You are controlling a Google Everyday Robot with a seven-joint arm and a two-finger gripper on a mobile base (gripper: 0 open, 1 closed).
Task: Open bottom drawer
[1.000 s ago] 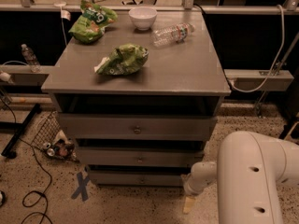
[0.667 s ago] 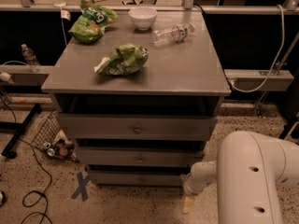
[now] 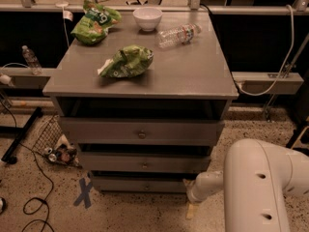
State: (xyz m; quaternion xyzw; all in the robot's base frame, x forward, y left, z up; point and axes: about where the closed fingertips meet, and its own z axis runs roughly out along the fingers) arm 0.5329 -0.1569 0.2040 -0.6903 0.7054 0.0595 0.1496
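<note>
The grey cabinet (image 3: 145, 81) has three drawers. The bottom drawer (image 3: 125, 184) is the lowest and slimmest, with a small round knob (image 3: 145, 187) at its centre and a dark gap above its front. The middle drawer (image 3: 111, 161) and the taller top drawer (image 3: 96, 129) sit above it. My white arm (image 3: 260, 187) comes in from the lower right. My gripper (image 3: 190, 195) is low at the right end of the bottom drawer's front, to the right of the knob.
On the cabinet top lie two green chip bags (image 3: 128, 61), a white bowl (image 3: 147, 17) and a plastic bottle (image 3: 178, 34). A wire basket with cans (image 3: 57, 146), a blue tape cross (image 3: 84, 193) and cables (image 3: 34, 197) are on the floor at left.
</note>
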